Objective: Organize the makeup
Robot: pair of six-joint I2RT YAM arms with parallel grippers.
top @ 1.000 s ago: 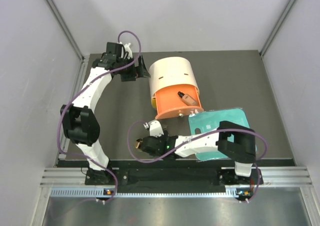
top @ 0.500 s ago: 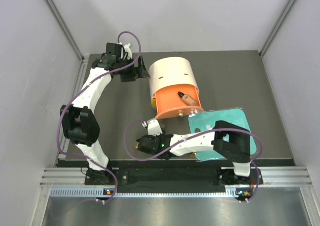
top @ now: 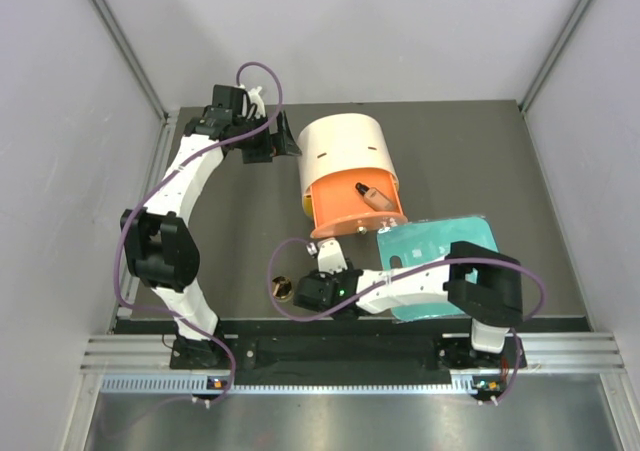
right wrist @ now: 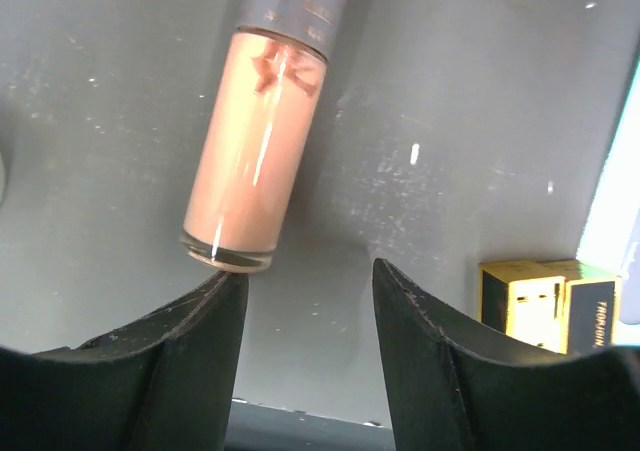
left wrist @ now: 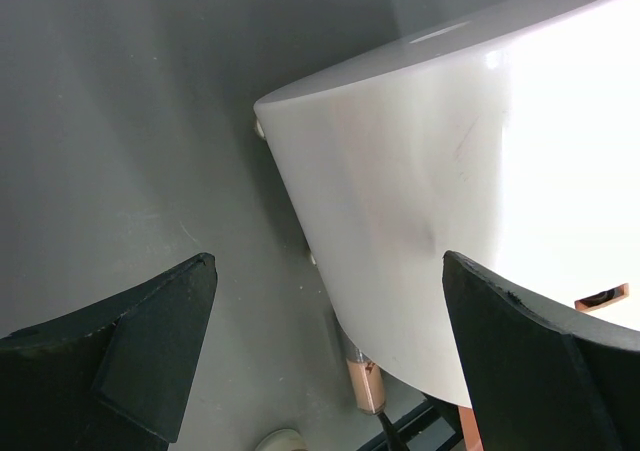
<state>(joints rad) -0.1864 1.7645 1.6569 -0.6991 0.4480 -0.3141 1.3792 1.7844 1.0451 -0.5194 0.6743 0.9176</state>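
The right claw (right wrist: pixel 308 276) hangs low over the grey desk (right wrist: pixel 100 91), its fingers apart and empty. A peach-beige tube with a dark cap (right wrist: pixel 250 151) lies just beyond one fingertip, its base end nearest. A small black-and-gold rectangular piece (right wrist: pixel 540 306) sits beside the flat teal board (right wrist: pixel 622 171). Farther off, the big cream-and-orange cylindrical box (top: pixel 350 176) lies on its side with a second peach tube (top: pixel 372 193) in its mouth. The left claw (left wrist: pixel 328 261), spread wide, faces the box's cream wall.

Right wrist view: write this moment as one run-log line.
right tool open, peach tube just ahead, ungrasped | left tool open facing cream box
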